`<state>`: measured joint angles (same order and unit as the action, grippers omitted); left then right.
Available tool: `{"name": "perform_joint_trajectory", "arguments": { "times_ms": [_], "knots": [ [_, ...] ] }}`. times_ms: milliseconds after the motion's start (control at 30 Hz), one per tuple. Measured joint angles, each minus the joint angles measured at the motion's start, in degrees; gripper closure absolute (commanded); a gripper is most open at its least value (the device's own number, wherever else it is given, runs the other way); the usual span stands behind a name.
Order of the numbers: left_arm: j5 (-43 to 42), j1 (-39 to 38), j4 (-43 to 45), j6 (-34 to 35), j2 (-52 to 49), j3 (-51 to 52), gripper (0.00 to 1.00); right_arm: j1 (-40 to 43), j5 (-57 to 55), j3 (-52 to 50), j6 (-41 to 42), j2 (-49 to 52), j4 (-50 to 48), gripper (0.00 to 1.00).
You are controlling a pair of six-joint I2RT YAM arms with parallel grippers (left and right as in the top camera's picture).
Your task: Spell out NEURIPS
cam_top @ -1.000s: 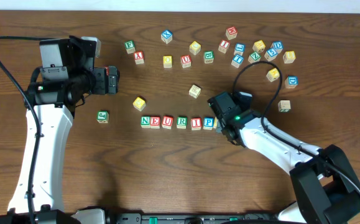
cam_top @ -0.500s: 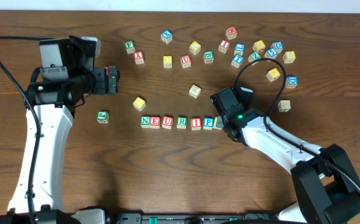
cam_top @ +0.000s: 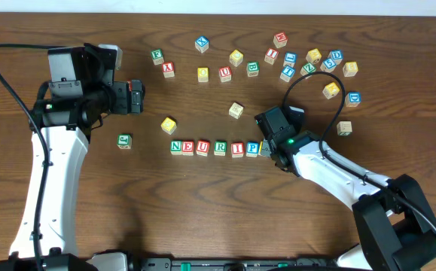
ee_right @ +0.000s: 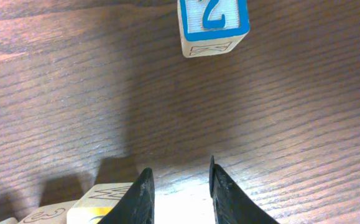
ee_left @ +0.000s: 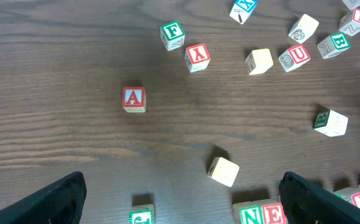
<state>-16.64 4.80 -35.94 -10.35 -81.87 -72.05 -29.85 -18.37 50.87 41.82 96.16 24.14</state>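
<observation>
Cubes N-E-U-R-I-P (cam_top: 214, 147) lay in a row on the desk (cam_top: 202, 211). The last cube (cam_top: 266, 149) sat just beside P under the right gripper (ee_right: 180, 177). Its fingers were narrowly apart, and we could not tell whether they were clamped. Only that letter seemed left to settle. The left gripper (ee_left: 181, 180) hung wide apart.

On my feed the bench (cam_top: 202, 211) is dark brown wood with a fine streaky grain. The row on it shows a green N (cam_top: 176, 147), red E (cam_top: 189, 147), red U (cam_top: 202, 147), green R (cam_top: 220, 147), red I (cam_top: 237, 148) and blue P (cam_top: 252, 148), each on a pale wooden face. I also see a yellow-topped cube (cam_top: 169, 125) above the row, a red-framed A cube (ee_left: 133, 98), and a blue 2 cube (ee_right: 214, 25) with a blue border on pale wood.
</observation>
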Motion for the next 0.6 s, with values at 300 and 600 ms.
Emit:
{"name": "perform_joint_trajectory", "arguments": {
  "times_ms": [300, 600],
  "knots": [
    [0.0, 0.0, 0.0, 0.0, 0.0, 0.0, 0.03, 0.0, 1.1, 0.0, 0.0, 0.0, 0.0, 0.76],
    [0.0, 0.0, 0.0, 0.0, 0.0, 0.0, 0.03, -1.4, 1.5, 0.0, 0.0, 0.0, -0.6, 0.75]
  ]
}}
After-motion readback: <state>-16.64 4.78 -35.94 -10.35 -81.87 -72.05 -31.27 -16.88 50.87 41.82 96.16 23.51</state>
